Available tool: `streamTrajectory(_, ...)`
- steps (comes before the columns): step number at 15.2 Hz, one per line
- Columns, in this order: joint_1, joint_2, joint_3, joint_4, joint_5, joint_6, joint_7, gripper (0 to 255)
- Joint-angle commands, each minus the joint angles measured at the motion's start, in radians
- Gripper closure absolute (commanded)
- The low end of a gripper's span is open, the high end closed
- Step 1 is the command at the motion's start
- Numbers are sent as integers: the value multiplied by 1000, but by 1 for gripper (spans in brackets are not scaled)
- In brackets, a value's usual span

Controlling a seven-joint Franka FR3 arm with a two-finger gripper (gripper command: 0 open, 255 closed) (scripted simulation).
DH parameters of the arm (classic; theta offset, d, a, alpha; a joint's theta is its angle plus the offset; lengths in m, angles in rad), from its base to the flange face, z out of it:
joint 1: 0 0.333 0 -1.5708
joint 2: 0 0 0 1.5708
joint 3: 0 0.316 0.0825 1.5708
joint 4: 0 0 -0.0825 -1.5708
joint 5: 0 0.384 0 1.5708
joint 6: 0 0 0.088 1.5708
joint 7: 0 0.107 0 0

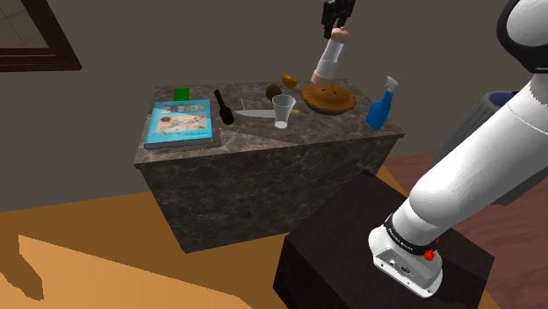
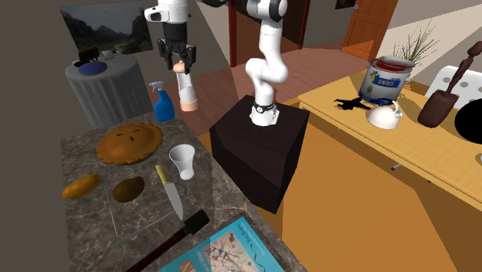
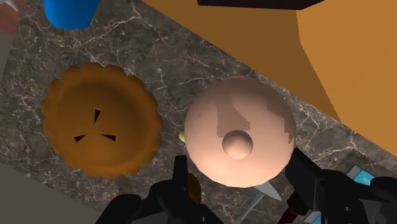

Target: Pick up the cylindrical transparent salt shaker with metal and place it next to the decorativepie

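Black claw [image 1: 335, 33] points down, gripping shaker [image 1: 328, 60] aloft nr pie [image 1: 329, 98].

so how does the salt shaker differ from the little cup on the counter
The salt shaker hangs in the air, clasped at its top by the jaws; the cup stands on the counter. The salt shaker is tall, slim and capped with a pinkish dome; the cup is shorter and open-topped. The salt shaker is upright; so is the cup. Both are pale.
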Motion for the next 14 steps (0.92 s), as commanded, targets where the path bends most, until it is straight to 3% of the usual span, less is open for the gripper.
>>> streamTrajectory(1, -21, -28, -25, -31, -2, 7, -47, 255)
streamTrajectory(4, -49, -56, -63, -61, -6, 15, -111, 255)
streamTrajectory(14, -50, -88, -63, -232, -13, 153, -99, 255)
